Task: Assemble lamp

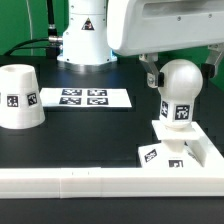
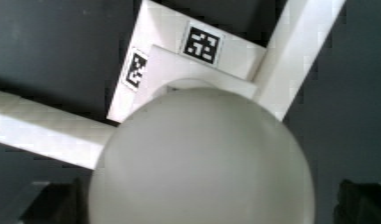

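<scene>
Hovering over the round bulb (image 1: pixel 181 82) (image 2: pixel 201 150), the jaws are spread wide, with one dark finger (image 1: pixel 152 74) (image 2: pixel 41 205) on each side of the globe. They hold nothing. In the wrist view there seems to be a thin gap between each finger and the bulb, though the picture is too blurred to be sure. The bulb stands upright on the flat square base (image 1: pixel 165 150) (image 2: pixel 169 60) at the exterior view's right, just beside the long white border rail (image 1: pixel 100 182) (image 2: pixel 45 130). The tapered shade (image 1: pixel 20 98) stands on its wider end on the black table (image 1: pixel 90 135) at the exterior view's left, well apart from the bulb. The marker board (image 1: pixel 85 97) lies between them, farther back.
</scene>
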Action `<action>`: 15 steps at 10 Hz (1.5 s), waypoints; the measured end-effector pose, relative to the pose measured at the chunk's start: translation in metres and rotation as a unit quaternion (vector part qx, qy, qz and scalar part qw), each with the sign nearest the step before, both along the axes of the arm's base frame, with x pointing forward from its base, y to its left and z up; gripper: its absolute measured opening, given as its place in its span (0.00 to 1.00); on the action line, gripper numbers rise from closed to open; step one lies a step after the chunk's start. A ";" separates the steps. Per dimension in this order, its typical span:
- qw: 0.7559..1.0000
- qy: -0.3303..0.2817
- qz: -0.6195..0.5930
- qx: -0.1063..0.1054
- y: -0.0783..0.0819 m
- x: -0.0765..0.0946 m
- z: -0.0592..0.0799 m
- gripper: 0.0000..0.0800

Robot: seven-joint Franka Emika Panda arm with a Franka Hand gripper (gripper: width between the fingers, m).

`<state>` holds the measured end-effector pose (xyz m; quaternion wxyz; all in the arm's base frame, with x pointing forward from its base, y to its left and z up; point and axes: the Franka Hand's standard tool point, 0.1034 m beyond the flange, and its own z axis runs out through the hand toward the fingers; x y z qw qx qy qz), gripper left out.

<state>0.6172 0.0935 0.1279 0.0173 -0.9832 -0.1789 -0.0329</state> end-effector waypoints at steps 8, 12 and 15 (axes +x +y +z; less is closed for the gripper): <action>1.000 0.003 -0.003 0.001 0.000 -0.001 -0.001 0.71; 0.989 0.014 -0.145 0.032 0.003 0.002 0.003 0.71; 0.945 0.023 -0.322 0.058 0.000 0.005 0.004 0.72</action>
